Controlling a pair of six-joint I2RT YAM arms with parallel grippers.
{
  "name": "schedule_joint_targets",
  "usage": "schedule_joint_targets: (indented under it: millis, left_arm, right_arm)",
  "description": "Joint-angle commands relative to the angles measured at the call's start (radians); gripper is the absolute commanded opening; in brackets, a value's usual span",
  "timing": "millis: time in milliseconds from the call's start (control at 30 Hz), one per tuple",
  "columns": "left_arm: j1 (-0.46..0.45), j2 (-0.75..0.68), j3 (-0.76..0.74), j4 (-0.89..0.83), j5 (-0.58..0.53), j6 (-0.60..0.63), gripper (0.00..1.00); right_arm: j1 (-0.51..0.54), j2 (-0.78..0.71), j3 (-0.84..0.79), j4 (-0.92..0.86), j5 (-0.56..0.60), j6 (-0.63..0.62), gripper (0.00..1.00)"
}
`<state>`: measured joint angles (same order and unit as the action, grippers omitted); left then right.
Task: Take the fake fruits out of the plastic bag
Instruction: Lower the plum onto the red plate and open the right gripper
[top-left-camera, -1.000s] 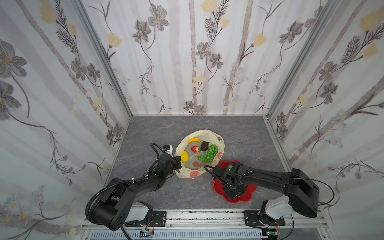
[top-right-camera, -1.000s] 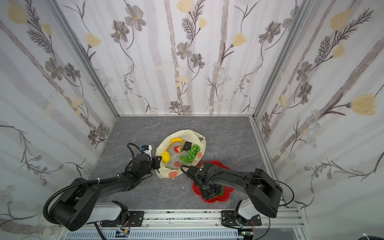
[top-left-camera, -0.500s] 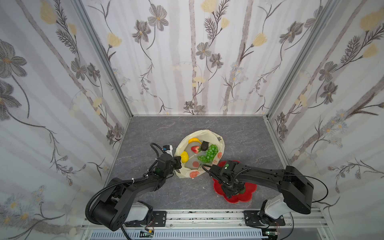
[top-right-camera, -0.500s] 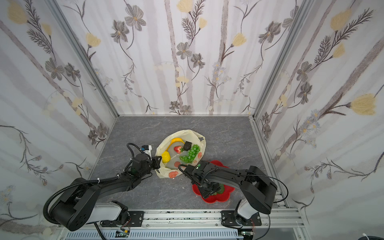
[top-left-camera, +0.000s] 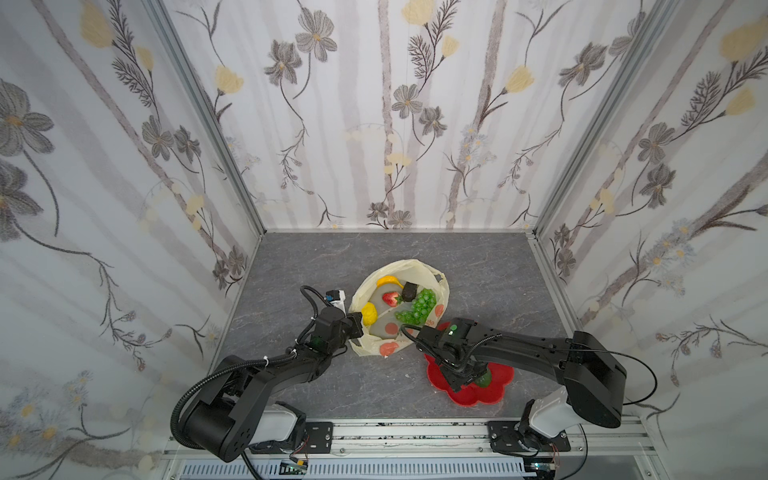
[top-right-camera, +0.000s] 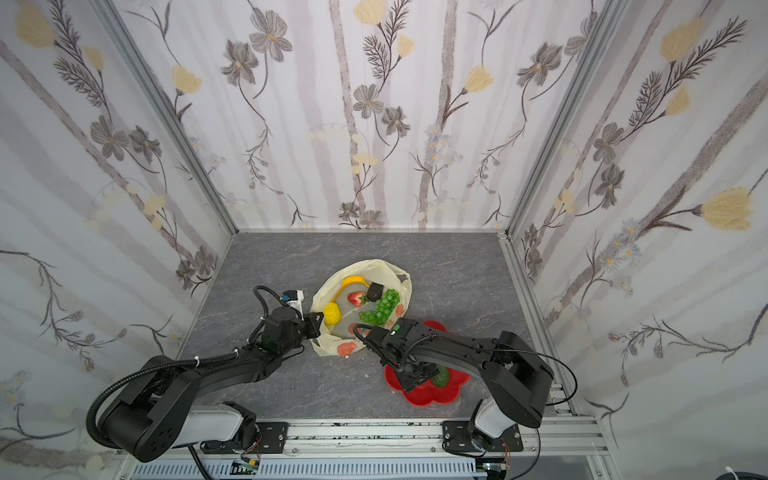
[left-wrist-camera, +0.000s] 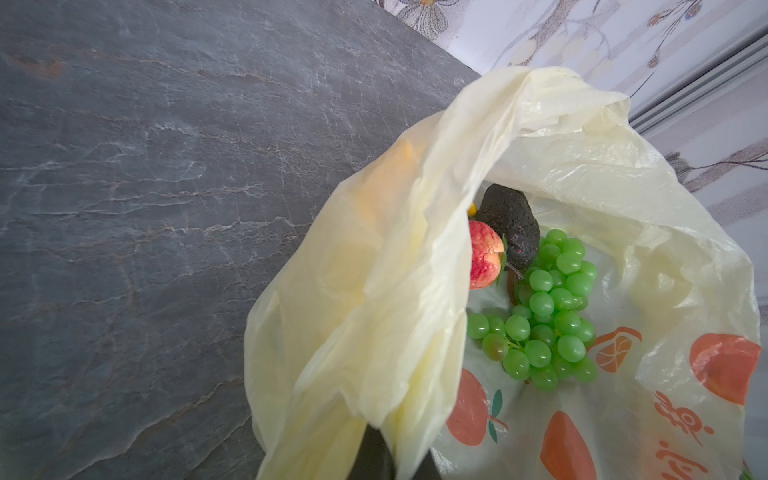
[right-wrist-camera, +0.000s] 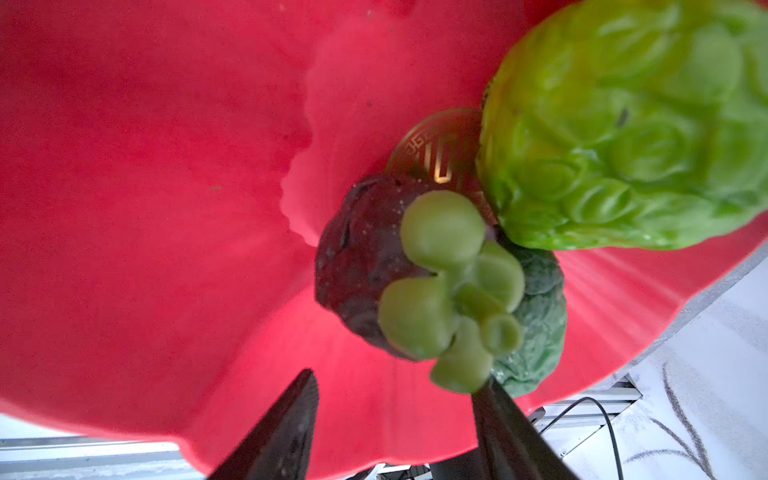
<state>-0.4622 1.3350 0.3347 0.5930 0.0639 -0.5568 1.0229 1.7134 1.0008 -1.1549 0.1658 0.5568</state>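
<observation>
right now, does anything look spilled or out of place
Nothing stands out. The fake fruits lie either inside the plastic bag, its edge pinched by the left end effector, or in the red dish below the open right end effector.

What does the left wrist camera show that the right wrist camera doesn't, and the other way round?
Only the left wrist view: the plastic bag, pinched by the shut left gripper, with the grape bunch, strawberry and a blackish fruit inside. Only the right wrist view: the red dish holding the bumpy lime-green fruit, a dark purple fruit and a dark green fruit, before the open right gripper. Both: flowered wallpaper at the edge.
</observation>
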Motion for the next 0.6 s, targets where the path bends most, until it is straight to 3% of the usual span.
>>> schedule_joint_targets:
  millis: [0, 333, 567]
  left_arm:
    - [0.0, -0.005, 0.003, 0.004, -0.003, -0.001, 0.0]
    - [0.0, -0.007, 0.003, 0.004, -0.001, 0.001, 0.0]
    - [0.0, -0.012, 0.004, 0.004, 0.01, -0.001, 0.0]
  right_arm:
    - [0.001, -0.009, 0.017, -0.012, 0.041, 0.017, 0.61]
    - [0.003, -0.069, 0.098, -0.038, 0.059, 0.046, 0.62]
    - [-0.013, -0.111, 0.252, 0.04, 0.177, 0.099, 0.62]
